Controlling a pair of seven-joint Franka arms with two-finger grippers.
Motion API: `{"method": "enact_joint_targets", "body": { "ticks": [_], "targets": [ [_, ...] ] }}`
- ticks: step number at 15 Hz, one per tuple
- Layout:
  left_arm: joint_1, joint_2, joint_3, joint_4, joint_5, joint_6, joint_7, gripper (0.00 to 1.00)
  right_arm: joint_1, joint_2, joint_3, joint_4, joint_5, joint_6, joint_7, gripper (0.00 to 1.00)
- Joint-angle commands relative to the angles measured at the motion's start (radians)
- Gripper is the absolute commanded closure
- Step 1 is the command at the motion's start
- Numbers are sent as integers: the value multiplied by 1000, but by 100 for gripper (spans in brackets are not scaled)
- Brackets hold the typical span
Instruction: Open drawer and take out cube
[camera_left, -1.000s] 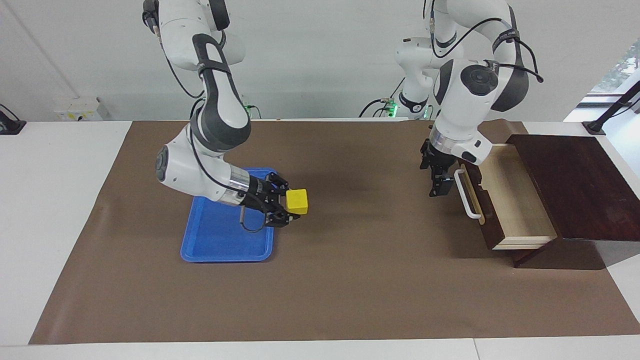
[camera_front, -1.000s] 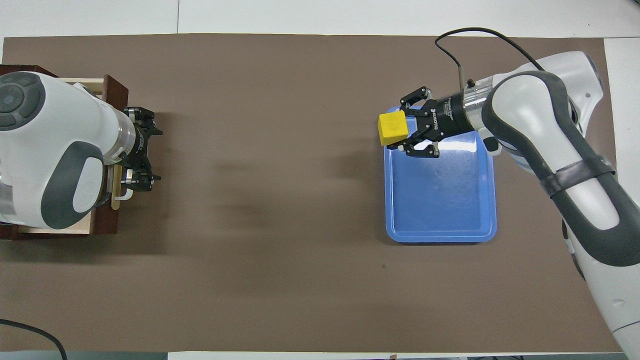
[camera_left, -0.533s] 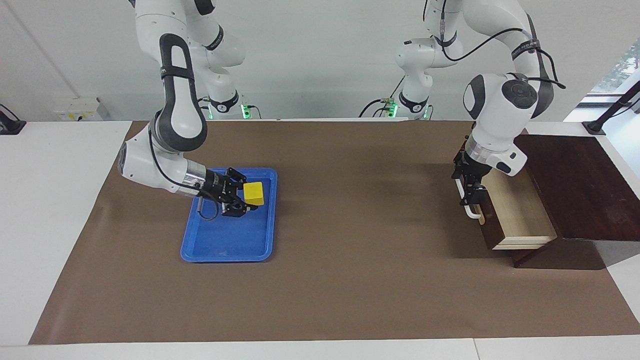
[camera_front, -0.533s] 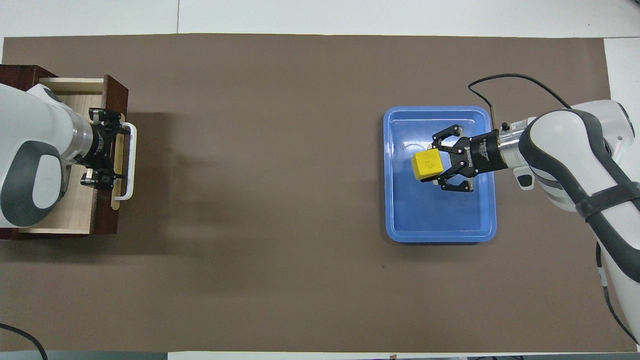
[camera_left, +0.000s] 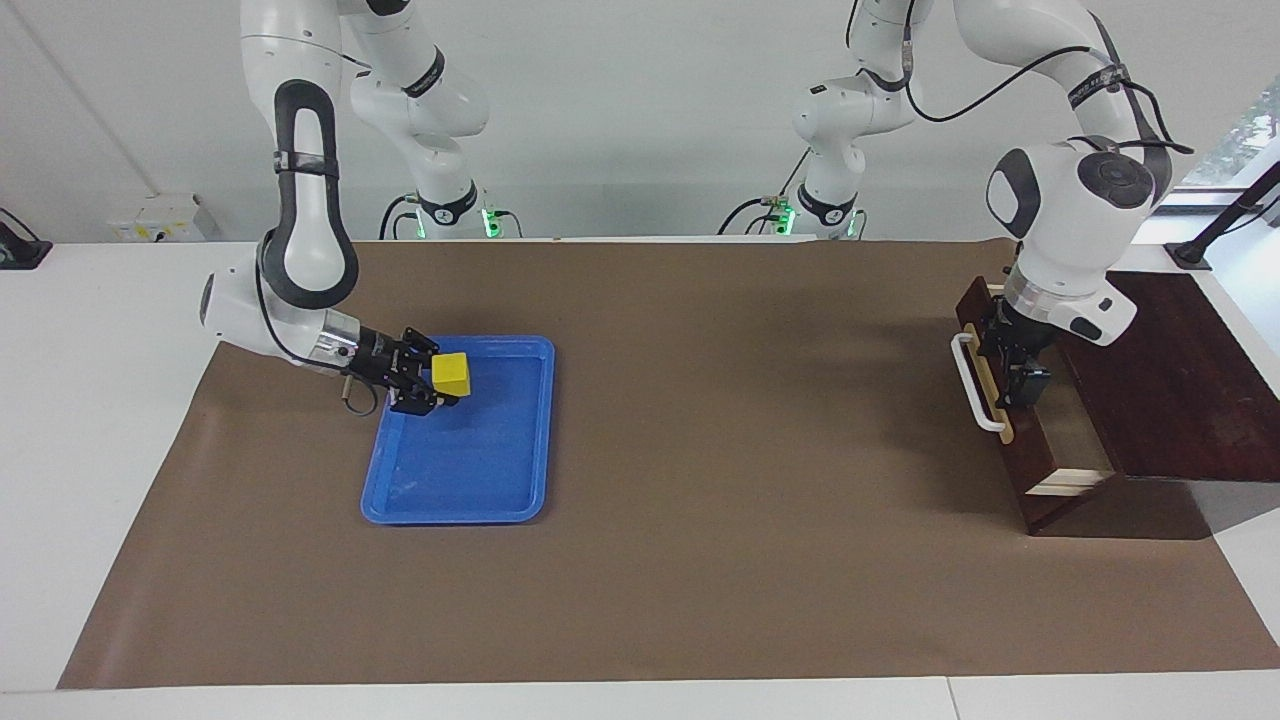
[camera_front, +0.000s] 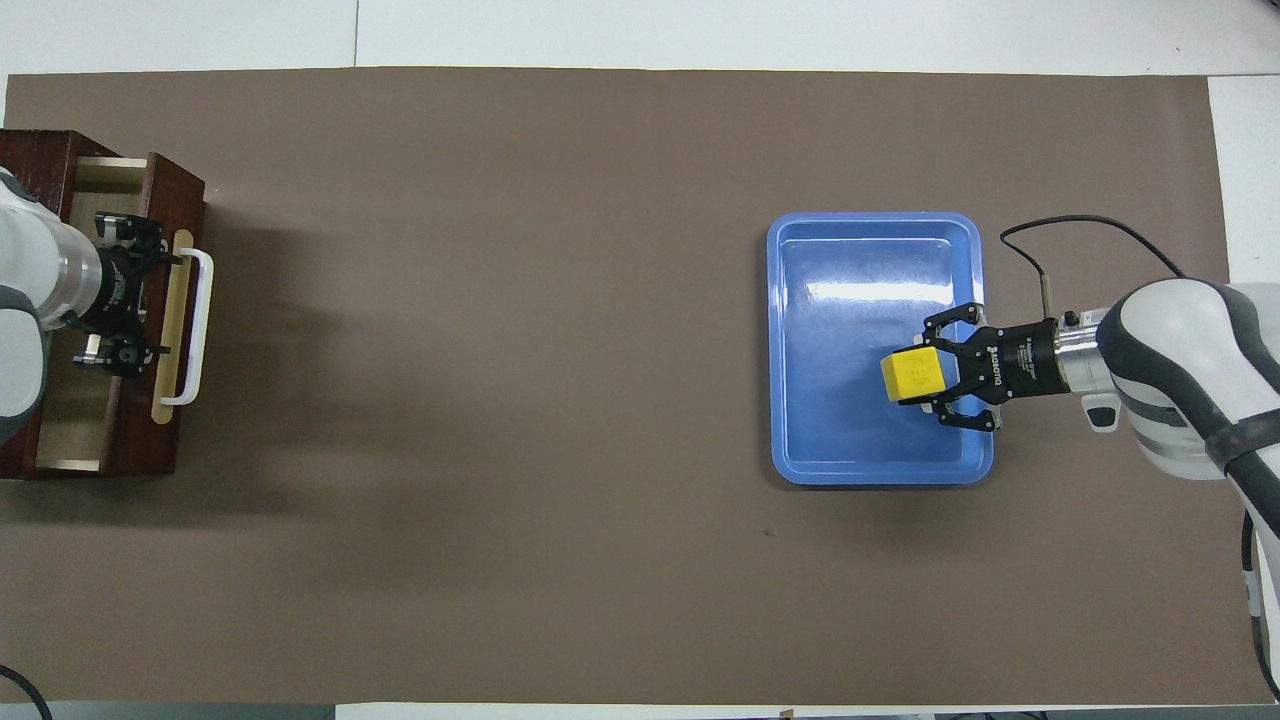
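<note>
The small yellow cube (camera_left: 451, 375) is held in my shut right gripper (camera_left: 437, 386), low over the blue tray (camera_left: 500, 500), at the tray's side toward the right arm's end; it also shows in the overhead view (camera_front: 912, 373) in the same gripper (camera_front: 940, 378). The drawer (camera_left: 1022, 475) with its white bar handle (camera_left: 975, 385) is slid most of the way into the dark brown box (camera_left: 1170, 380); a narrow strip of pale interior shows. My left gripper (camera_left: 1020, 385) is open, its fingers at the drawer's front panel (camera_front: 178, 195), by the handle.
A brown mat (camera_left: 700, 560) covers the table. The blue tray (camera_front: 860, 460) holds nothing but the shadow of the cube. The box (camera_front: 30, 160) stands at the left arm's end of the table.
The right gripper carried the cube from beside the tray's edge to over the tray and lower. The left gripper moved toward the box and the drawer slid inward with it.
</note>
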Motion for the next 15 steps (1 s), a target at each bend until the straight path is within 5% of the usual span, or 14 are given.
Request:
{"method": "enact_joint_targets", "body": {
  "ticks": [1, 10, 13, 15],
  "targets": [
    [68, -7, -6, -3, 19, 43, 84, 0, -12, -41, 10, -96, -10, 67, -84, 100],
    [105, -9, -9, 27, 19, 37, 178, 0, -17, -39, 9, -113, -10, 78, -106, 100],
    [81, -18, -25, 91, 15, -85, 244, 0, -17, -39, 9, -113, -10, 78, -104, 42],
    [44, -45, -31, 121, 2, -180, 367, 0, -17, -39, 9, -111, -10, 78, -104, 25]
  ]
}}
